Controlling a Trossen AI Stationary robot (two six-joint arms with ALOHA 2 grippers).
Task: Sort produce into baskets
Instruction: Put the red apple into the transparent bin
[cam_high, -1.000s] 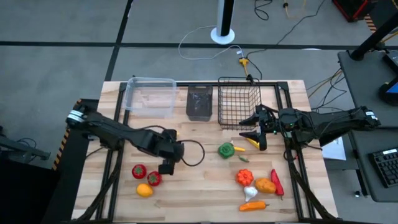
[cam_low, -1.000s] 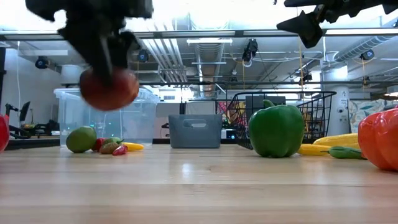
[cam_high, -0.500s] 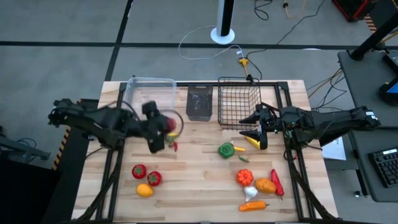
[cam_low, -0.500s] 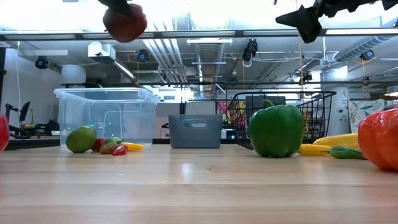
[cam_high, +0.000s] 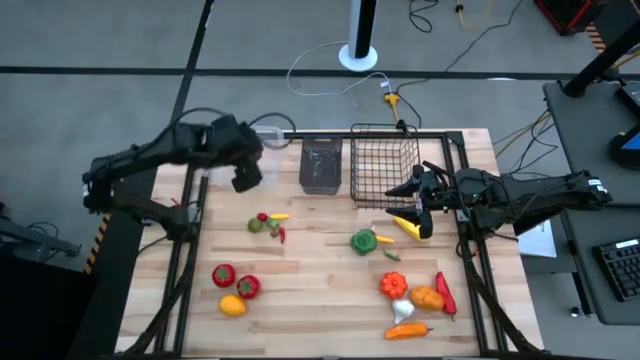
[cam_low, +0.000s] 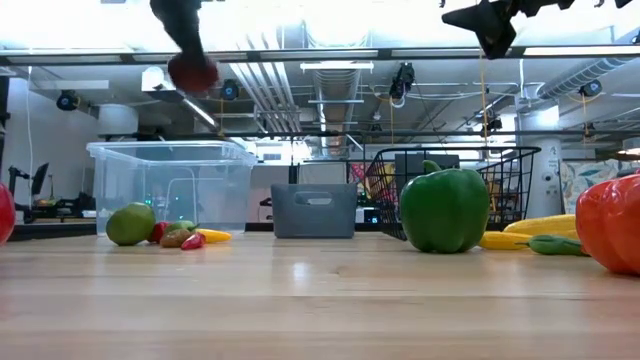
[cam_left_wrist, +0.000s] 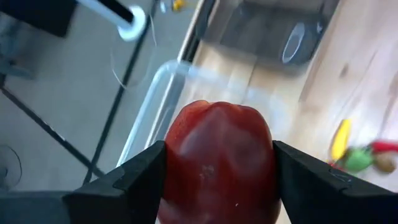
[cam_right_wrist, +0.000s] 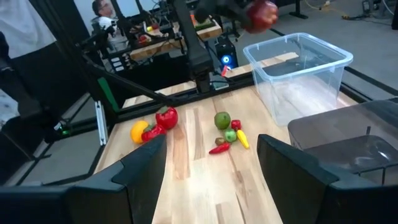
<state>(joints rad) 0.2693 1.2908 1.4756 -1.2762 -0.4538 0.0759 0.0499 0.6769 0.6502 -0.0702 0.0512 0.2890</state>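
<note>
Above the clear tub (cam_high: 240, 152) I see my left gripper (cam_left_wrist: 214, 177), its fingers clamped on a red apple (cam_left_wrist: 217, 163) over the tub's rim. Beside the tub stand the dark bin (cam_high: 321, 165) and, farther from it, the wire basket (cam_high: 383, 165). Just past that basket my right gripper (cam_high: 417, 205) hangs with fingers apart, holding nothing. Near the tub, on the table (cam_high: 320, 290), lies a small cluster of produce (cam_high: 268, 225).
</note>
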